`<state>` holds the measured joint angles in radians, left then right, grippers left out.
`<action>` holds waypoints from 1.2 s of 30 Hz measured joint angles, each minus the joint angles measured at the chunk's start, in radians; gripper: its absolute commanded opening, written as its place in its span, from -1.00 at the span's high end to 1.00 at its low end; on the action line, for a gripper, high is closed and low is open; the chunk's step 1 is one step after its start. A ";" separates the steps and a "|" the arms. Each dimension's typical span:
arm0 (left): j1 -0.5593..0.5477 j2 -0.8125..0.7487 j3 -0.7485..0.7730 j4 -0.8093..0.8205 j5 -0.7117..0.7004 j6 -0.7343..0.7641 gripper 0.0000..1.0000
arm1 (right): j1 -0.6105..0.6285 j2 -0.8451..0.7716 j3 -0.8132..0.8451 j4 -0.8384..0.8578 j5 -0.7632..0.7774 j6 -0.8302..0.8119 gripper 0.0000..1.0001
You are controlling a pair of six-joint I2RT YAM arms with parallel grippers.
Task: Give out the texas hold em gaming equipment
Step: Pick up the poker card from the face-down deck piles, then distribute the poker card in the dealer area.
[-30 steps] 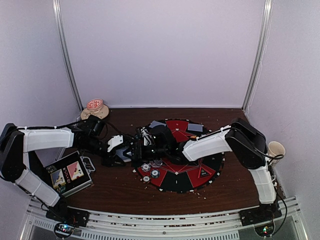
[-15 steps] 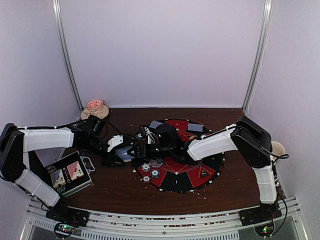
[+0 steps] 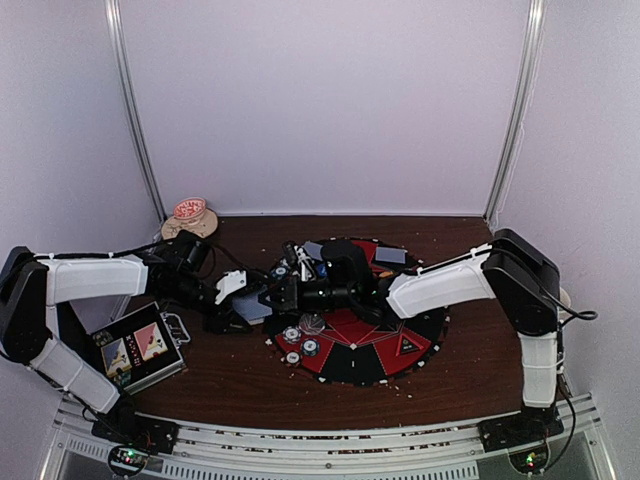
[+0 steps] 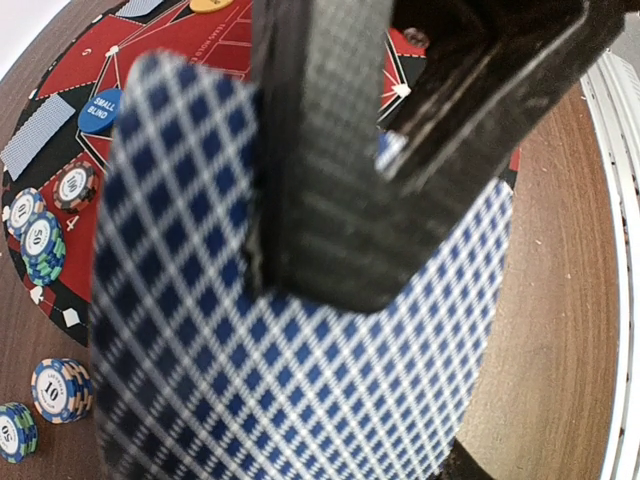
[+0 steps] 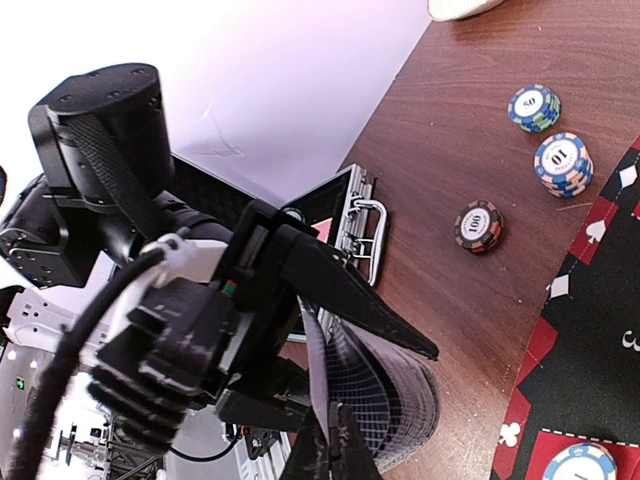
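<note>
My left gripper (image 3: 243,307) is shut on a deck of blue-checked playing cards (image 4: 300,370), held just off the left edge of the round red-and-black mat (image 3: 375,335). My right gripper (image 5: 336,440) is shut on the edge of the top card (image 5: 340,375), which bends away from the deck between the left fingers (image 5: 350,290). Striped poker chips (image 5: 563,163) lie on the wood beside the mat, more chips (image 4: 40,245) on the mat. A blue button (image 4: 103,108) and dealt cards (image 3: 390,256) sit on the mat's far side.
The metal case (image 3: 135,345) with card pictures lies open at the near left, under the left arm. A flat beige disc with a red-and-white round thing on it lies at the back left corner. A cup (image 3: 552,297) sits behind the right arm at the right wall.
The right arm has drawn up and back to the right a little and its jaws have closed on the top card. The left gripper has held still with the deck.
</note>
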<state>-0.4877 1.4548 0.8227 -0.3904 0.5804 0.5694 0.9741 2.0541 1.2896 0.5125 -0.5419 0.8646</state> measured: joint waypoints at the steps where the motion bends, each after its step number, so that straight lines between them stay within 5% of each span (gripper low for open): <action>1: 0.000 0.000 0.000 0.000 0.000 0.000 0.09 | 0.000 -0.007 -0.003 -0.001 0.000 -0.003 1.00; 21: 0.000 0.000 0.000 -0.001 0.000 0.000 0.09 | -0.135 -0.165 -0.177 0.002 0.015 -0.020 1.00; 36: 0.000 0.000 0.000 -0.001 0.000 0.000 0.10 | -0.153 0.081 0.035 -0.110 -0.037 -0.049 1.00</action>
<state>-0.4877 1.4548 0.8227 -0.3912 0.5800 0.5697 0.8207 2.1353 1.3243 0.4026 -0.5793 0.8154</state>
